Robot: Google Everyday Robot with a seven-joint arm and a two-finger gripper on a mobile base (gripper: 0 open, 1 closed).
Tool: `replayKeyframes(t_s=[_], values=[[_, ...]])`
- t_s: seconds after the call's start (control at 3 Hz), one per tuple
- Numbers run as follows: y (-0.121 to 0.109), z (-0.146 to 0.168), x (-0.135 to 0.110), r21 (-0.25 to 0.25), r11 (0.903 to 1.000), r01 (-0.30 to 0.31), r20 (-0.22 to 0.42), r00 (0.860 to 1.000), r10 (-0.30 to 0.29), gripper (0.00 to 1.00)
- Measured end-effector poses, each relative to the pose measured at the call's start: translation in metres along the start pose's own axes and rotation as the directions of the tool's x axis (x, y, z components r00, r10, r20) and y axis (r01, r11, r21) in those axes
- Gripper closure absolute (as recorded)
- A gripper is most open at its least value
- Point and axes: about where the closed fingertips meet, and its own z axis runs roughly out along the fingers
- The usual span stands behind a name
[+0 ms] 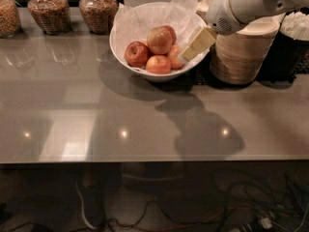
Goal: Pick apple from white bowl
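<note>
The white bowl, lined with crinkled white paper, stands at the back middle of the grey counter. It holds several red-yellow apples. My gripper comes in from the upper right on a white arm. Its cream fingers hang over the bowl's right rim, just right of the apples, and partly hide the rightmost apple. It holds nothing that I can see.
A stack of beige disposable bowls stands right of the white bowl, under my arm. Three glass jars of grain line the back left. A dark container sits at the far right. The grey counter stretches toward the front edge.
</note>
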Motion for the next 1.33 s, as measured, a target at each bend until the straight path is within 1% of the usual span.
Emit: replayKeyframes(t_s=[0.33,1.0,1.33], values=[[-0.006,0.032,-0.027,-0.038,0.9993,0.004,0.035,0.999,-0.003,0.0],[-0.004,0.034,-0.032,-0.03,0.9995,0.011,0.05,0.999,-0.009,0.0],[0.003,0.045,-0.039,-0.028,0.9996,-0.007,0.106,0.994,0.009,0.19]])
